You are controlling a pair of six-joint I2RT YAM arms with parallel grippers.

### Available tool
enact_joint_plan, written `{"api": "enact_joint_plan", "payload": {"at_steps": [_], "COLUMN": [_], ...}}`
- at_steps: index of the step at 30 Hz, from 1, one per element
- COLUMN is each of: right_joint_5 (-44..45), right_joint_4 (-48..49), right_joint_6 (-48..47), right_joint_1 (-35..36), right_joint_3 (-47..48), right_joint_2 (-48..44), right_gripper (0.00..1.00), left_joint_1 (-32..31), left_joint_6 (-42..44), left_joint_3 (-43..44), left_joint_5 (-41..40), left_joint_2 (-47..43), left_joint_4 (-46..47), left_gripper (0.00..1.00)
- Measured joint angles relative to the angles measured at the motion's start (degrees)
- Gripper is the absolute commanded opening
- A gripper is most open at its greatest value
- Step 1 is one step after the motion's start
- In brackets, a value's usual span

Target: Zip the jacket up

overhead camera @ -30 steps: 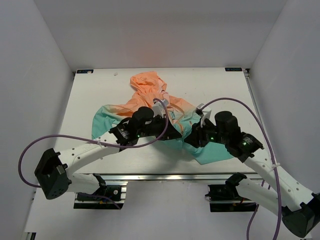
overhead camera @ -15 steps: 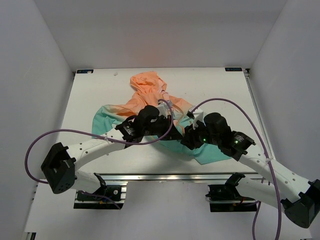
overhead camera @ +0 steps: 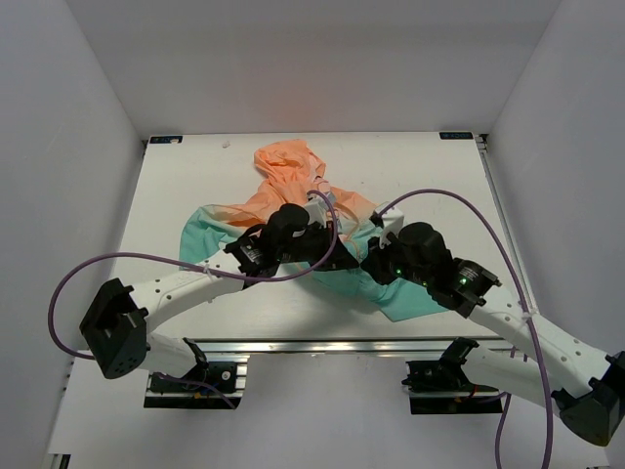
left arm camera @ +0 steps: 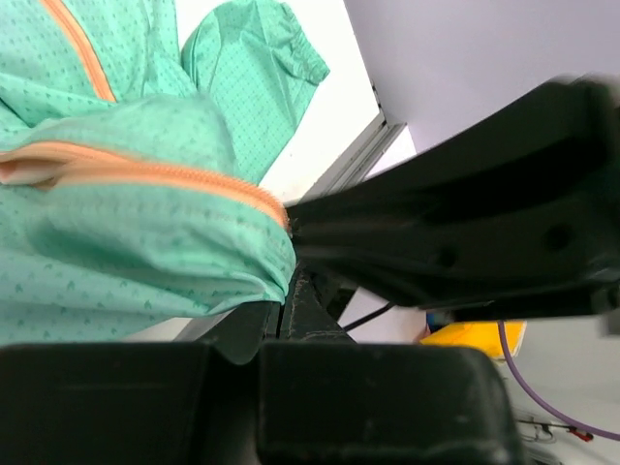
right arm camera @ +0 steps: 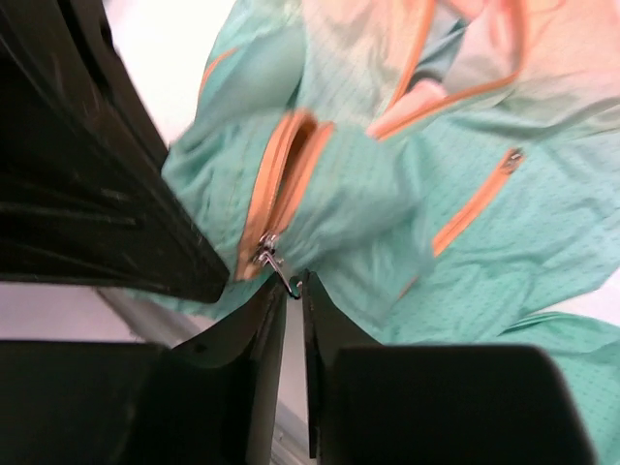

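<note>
The jacket [overhead camera: 293, 181] lies crumpled mid-table, peach hood at the far end and teal hem [overhead camera: 410, 298] toward me. Both grippers meet at its lower front. In the left wrist view my left gripper [left arm camera: 284, 295] is shut on the teal hem fabric [left arm camera: 145, 242], right under the lower end of the orange front zipper [left arm camera: 155, 172]. My right gripper [right arm camera: 294, 283] has its fingers nearly together, and the metal zipper pull [right arm camera: 270, 254] has its tip pinched between the fingertips. In the top view the left gripper [overhead camera: 339, 256] and right gripper [overhead camera: 373, 264] sit almost touching.
The orange pocket zip [right arm camera: 475, 215] lies to the right of the pull. A teal sleeve [overhead camera: 200, 239] spreads out to the left. The table's near edge rail [overhead camera: 322, 344] runs just below the hem. Purple cables [overhead camera: 459, 200] arc over both arms.
My right arm has swung left toward the left gripper, and its fingers have narrowed onto the zipper pull. The left gripper has shifted slightly right while still holding the hem.
</note>
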Motion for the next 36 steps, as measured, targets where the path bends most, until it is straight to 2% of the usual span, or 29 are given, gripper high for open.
{"api": "enact_joint_plan", "payload": {"at_steps": [7, 11, 15, 17, 23, 30, 36], "right_joint_5": [2.25, 1.53, -2.14, -4.33, -6.19, -6.45, -6.86], "right_joint_4": [0.55, 0.81, 0.94, 0.87, -0.50, -3.96, -6.69], "right_joint_6": [0.76, 0.81, -1.16, -2.25, -4.00, -6.03, -7.37], "right_joint_1": [-0.04, -0.07, -0.07, -0.07, -0.37, -0.37, -0.37], "right_joint_3": [0.00, 0.00, 0.00, 0.00, 0.02, 0.02, 0.02], "right_joint_2": [-1.99, -1.62, -0.81, -0.22, -0.22, -4.83, -4.74], "right_gripper": [0.17, 0.26, 0.31, 0.37, 0.46, 0.50, 0.50], "left_joint_1": [-0.26, -0.46, -0.48, -0.48, -0.48, -0.48, -0.50], "left_joint_6": [0.07, 0.07, 0.11, 0.24, 0.76, 3.19, 5.31], "left_joint_3": [-0.50, -1.51, -2.45, -2.49, -2.49, -2.03, -1.01], "left_joint_5": [0.31, 0.85, 1.57, 1.77, 2.01, 2.23, 2.14], "left_joint_2": [0.00, -0.09, -0.13, -0.13, -0.28, -0.35, -0.35], "left_joint_4": [-1.07, -1.25, -1.64, -1.57, -2.47, -4.39, -6.91], "left_gripper": [0.00, 0.00, 0.00, 0.00, 0.00, 0.00, 0.00]}}
